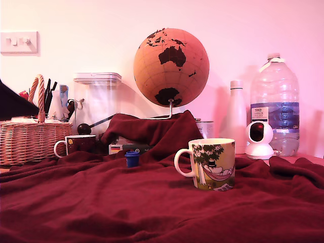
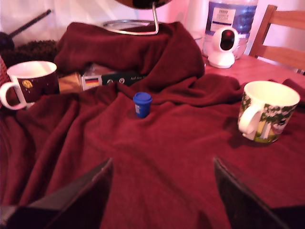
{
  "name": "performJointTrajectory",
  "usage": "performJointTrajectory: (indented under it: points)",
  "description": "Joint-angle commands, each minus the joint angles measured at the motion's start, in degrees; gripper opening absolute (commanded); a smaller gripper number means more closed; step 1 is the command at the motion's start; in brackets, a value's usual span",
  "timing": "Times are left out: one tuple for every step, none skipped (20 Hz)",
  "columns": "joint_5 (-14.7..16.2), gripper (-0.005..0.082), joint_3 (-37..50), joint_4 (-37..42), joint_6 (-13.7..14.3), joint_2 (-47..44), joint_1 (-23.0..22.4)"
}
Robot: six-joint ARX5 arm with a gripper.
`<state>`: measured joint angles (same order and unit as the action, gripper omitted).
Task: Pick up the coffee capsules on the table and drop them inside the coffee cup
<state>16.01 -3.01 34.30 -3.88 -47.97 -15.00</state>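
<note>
place: home room | evidence: wicker basket (image 1: 28, 142) at 9 o'clock, globe (image 1: 171, 67) at 12, wooden chair (image 2: 281, 36) | light switch (image 1: 18, 42) on wall

My exterior camera sits low at desk (image 1: 152, 212) level, facing the back wall. My wrist camera looks down from above over its fingers (image 2: 81, 200). Both share the blue capsule (image 1: 132, 159) at 12 o'clock and cream cup (image 1: 212, 163) at 2.

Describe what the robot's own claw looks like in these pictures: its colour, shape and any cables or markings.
The wrist view shows the claw best: two dark, nearly black fingers with flat, angular, wedge-like shapes rising from the picture's lower edge. They look plain and matte; no cables, markings or labels are visible. The rest of the arm is out of frame in both views.
</note>
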Motion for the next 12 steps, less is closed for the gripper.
performJointTrajectory:
  points:
    - [-0.02, 0.0607, -0.13, 1.97, 0.59, -1.86, -0.17]
    - [-0.02, 0.0607, -0.13, 2.86, 1.03, -3.08, -0.17]
    - [-0.02, 0.0607, -0.13, 4.26, 1.05, -4.55, -0.17]
    - [-0.02, 0.0607, -0.13, 5.77, 1.31, -5.97, -0.17]
    - [-0.02, 0.0607, -0.13, 7.67, 1.38, -7.34, -0.17]
    - [0.00, 0.0607, -0.13, 9.27, 1.38, -8.68, -0.17]
    - [0.00, 0.0607, -0.13, 10.91, 1.38, -10.10, -0.17]
    - [0.00, 0.0607, -0.13, 12.33, 1.42, -11.47, -0.17]
    - [0.00, 0.0607, -0.13, 13.75, 1.97, -12.94, -0.17]
    - [0.00, 0.0607, -0.13, 15.26, 2.03, -14.62, -0.17]
    - [-0.02, 0.0607, -0.13, 16.72, 2.38, -16.33, -0.17]
    - [0.00, 0.0607, -0.13, 18.34, 2.38, -18.03, -0.17]
